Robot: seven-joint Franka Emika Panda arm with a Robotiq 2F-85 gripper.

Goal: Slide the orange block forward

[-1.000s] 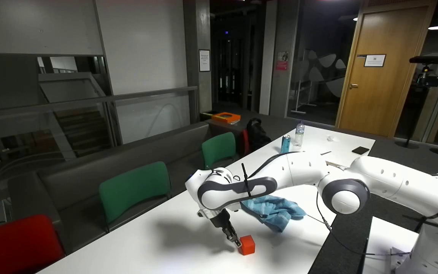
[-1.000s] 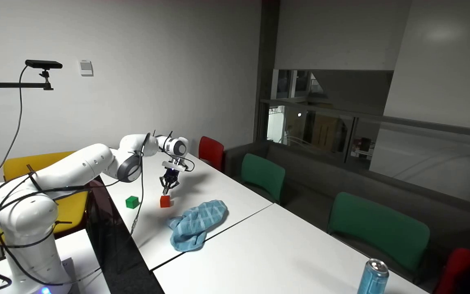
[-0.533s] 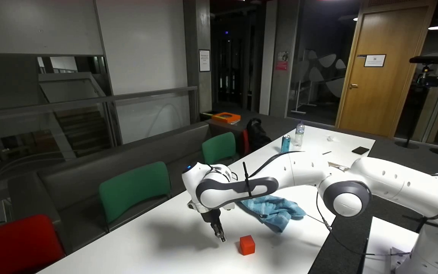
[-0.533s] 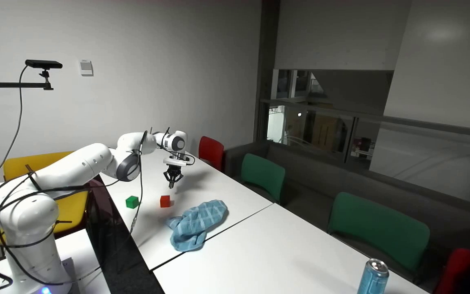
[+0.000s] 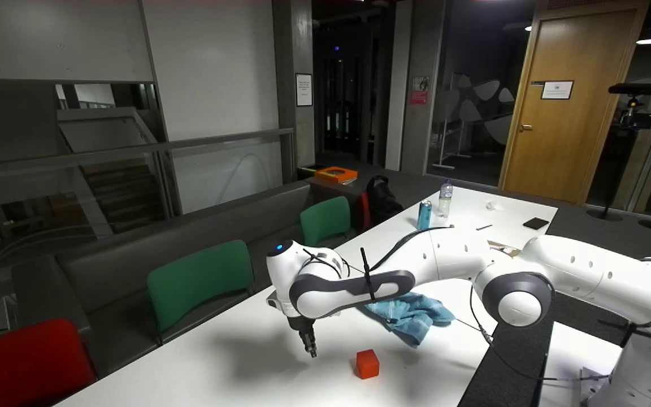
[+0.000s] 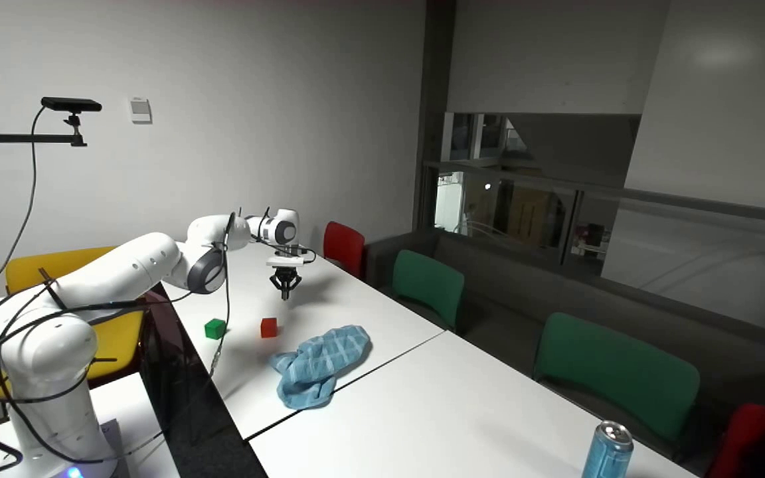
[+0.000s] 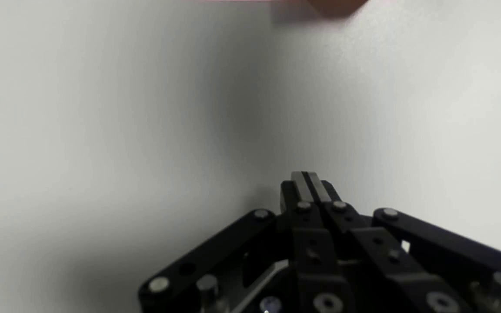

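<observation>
Wrist view shows your gripper (image 7: 304,174) low in the frame, jaws together and empty, likely for pushing the orange block (image 7: 337,7) lying apart at the top edge.

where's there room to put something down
In an exterior view, bare tabletop shows between the blue cloth and blue can; another patch lies between the gripper and far red chair. It's tighter around the orange block, green block and cloth.
</observation>
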